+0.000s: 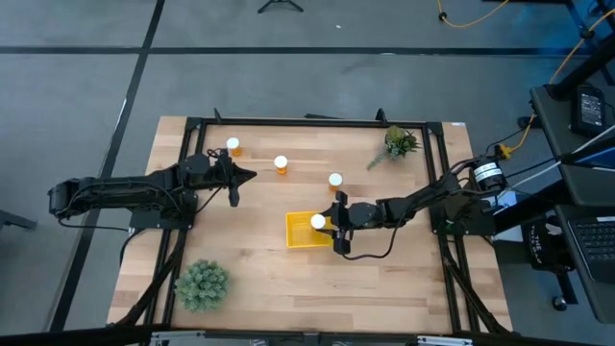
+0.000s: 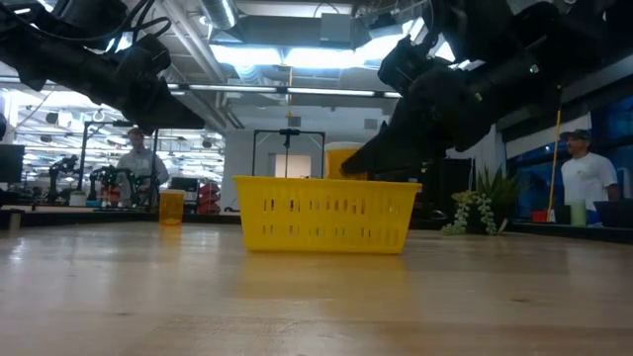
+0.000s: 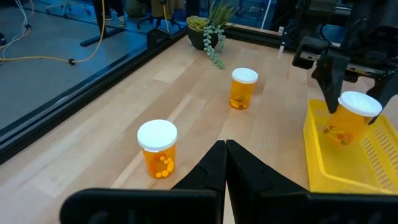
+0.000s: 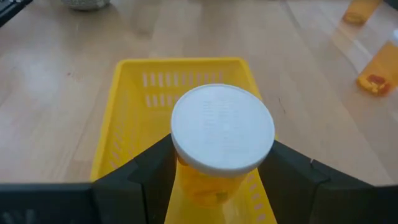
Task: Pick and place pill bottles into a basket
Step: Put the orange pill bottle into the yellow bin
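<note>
My right gripper (image 1: pixel 324 223) is shut on an orange pill bottle with a white cap (image 4: pixel 222 127), upright over the right part of the yellow basket (image 1: pixel 300 235). The bottle's lower end is below the basket's rim in the left wrist view (image 3: pixel 341 130). Three more bottles (image 1: pixel 335 180) stand on their bases on the wood, at the far left (image 1: pixel 233 146), far middle (image 1: pixel 281 164) and just beyond the basket. My left gripper (image 1: pixel 252 176) is shut and empty, above the table to the left of the middle bottle (image 3: pixel 157 149). My right gripper pinches the bottle's orange body just under the cap (image 4: pixel 186 177) between its two fingers (image 4: pixel 146 171), one on each side. The fingers slant down from the table's right side. The bottle stands upright; whether its base touches the basket's floor I cannot tell.
A green spiky plant (image 1: pixel 201 284) sits at the near left and a trailing plant (image 1: pixel 397 144) at the far right. A black frame (image 1: pixel 307 123) runs around the table. People stand in the room beyond the table (image 2: pixel 586 178).
</note>
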